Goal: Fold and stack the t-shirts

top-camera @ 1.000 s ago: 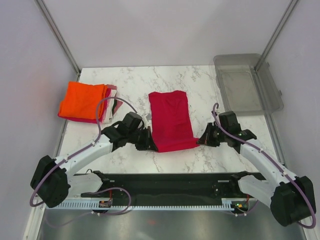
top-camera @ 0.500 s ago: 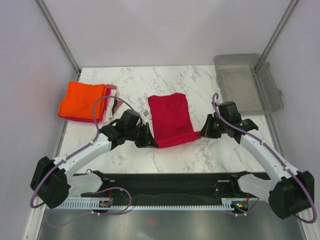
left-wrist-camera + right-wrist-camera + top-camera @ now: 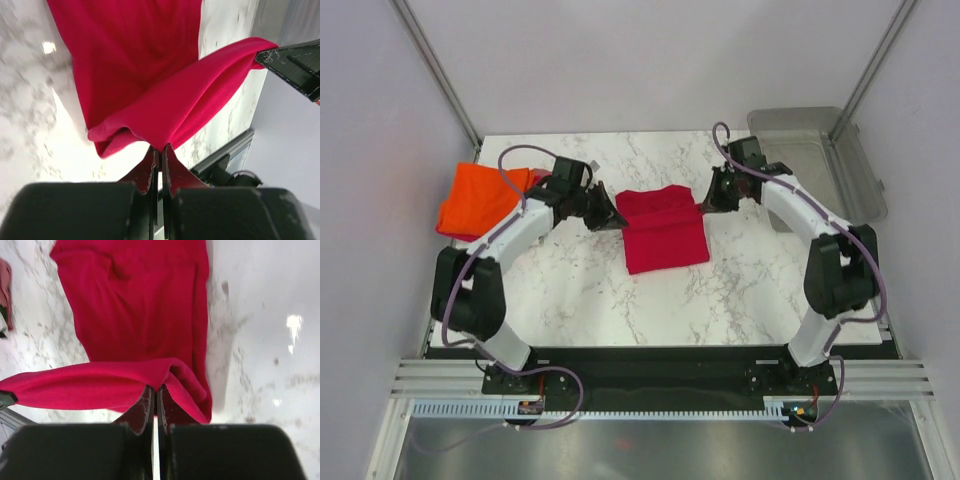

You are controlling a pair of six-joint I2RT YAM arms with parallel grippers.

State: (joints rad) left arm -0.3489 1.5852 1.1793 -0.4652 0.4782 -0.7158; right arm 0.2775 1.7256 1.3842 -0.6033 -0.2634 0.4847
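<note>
1. my left claw is pinched tight on one corner of the red shirt. in the left wrist view the cloth bunches right at my fingertips.
2. my right claw is pinched just as tight on the opposite corner of the same edge. in the right wrist view the cloth folds over the tips.
3. the held edge hangs stretched between my two claws, raised off the table above the far end of the shirt.
4. the rest of the red shirt lies flat on the marble top near the middle, its loose end away from my bases.
5. the cloth curves up from the flat part into the raised edge, so one layer sits over another.
6. the orange shirt lies folded at the far left of the table, well apart from the red one. my left arm crosses part of it.
7. a clear grey bin sits at the far right corner, beside my right arm.
</note>
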